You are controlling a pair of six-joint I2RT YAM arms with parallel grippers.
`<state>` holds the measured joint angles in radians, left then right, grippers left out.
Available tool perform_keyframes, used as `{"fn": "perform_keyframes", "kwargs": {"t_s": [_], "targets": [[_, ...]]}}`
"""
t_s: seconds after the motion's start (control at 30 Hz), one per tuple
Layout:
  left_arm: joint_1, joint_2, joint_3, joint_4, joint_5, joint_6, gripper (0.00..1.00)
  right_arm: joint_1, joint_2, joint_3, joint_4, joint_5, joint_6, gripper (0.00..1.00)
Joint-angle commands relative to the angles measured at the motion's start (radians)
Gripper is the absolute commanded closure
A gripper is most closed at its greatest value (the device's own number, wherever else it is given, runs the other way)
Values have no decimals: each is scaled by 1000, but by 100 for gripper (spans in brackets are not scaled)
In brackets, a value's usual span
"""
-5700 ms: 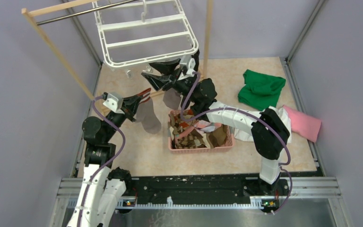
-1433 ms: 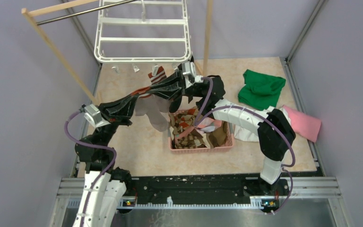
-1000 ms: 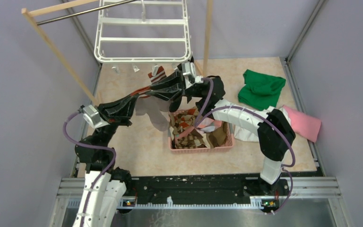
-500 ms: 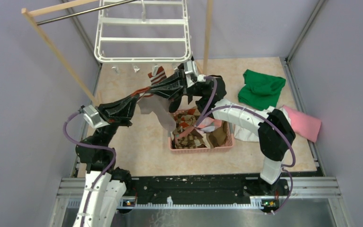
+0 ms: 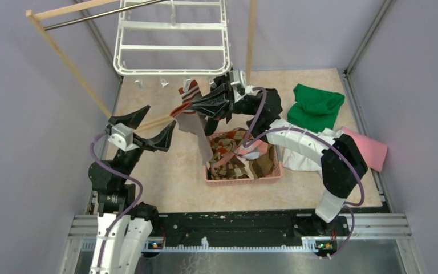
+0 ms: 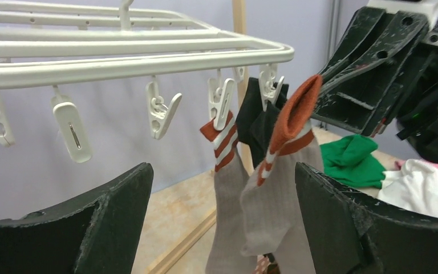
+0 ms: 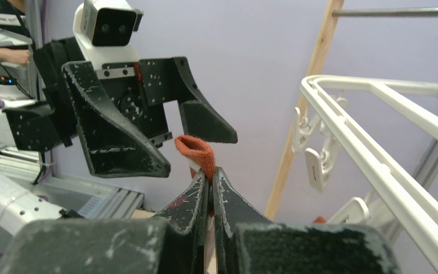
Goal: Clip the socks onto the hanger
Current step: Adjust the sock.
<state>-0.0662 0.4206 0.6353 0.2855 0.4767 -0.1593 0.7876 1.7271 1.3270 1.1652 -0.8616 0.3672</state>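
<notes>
Two socks already hang from clips on the near rail of the hanger (image 6: 148, 61), a striped-cuff grey sock (image 6: 225, 171) and a black sock (image 6: 255, 117) just to the right of it. A third, the held sock (image 6: 276, 191), grey with a rust-striped cuff, is pinched at its cuff by the right gripper (image 7: 211, 182), whose fingers are pressed tight together on the fabric. It hangs just below and to the near side of that rail, in front of the clipped grey sock and above the far-left corner of the pink basket (image 5: 242, 178). The left gripper (image 5: 159, 115) stands spread wide and holds nothing, a little to the left and nearer. I judge the held sock to be light, soft and limp. It will drape and swing rather than keep a shape, is not fragile, and its ribbed knit should resist slipping. The cuff is the best place to hold it, low enough to leave the rust rim free for a clip to bite. Its long axis runs roughly vertical, cuff uppermost and rim pointing up toward the rail, with the foot dropping and bending at the heel toward the basket. An empty clip (image 6: 161, 108) hangs further left.
</notes>
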Motion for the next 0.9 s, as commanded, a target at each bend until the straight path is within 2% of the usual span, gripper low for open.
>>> {"fn": "perform_keyframes", "kwargs": {"t_s": [0.0,0.2,0.33,0.4,0.47,0.53,0.63,0.87], "targets": [[0,83,98,-79,23,114,1,-12,-70,-19,-72,8,-61,100],[4,279,286,-181,229,149,1,-14,-70,-26,-123,32,-106,100],[38,312,314,-189,331,150,1,-18,-76,-40,-142,52,-117,100],[101,345,319,-173,427,126,2,-26,-80,-51,-150,54,-119,100],[190,367,294,-80,552,55,3,-36,-87,-64,-158,53,-121,100],[299,360,240,108,613,-58,3,-48,-100,-83,-161,49,-132,100],[400,366,198,275,669,-169,3,-62,-123,-115,-169,41,-158,100],[426,454,156,641,662,-380,8,-64,-127,-142,-132,34,-157,100]]}}
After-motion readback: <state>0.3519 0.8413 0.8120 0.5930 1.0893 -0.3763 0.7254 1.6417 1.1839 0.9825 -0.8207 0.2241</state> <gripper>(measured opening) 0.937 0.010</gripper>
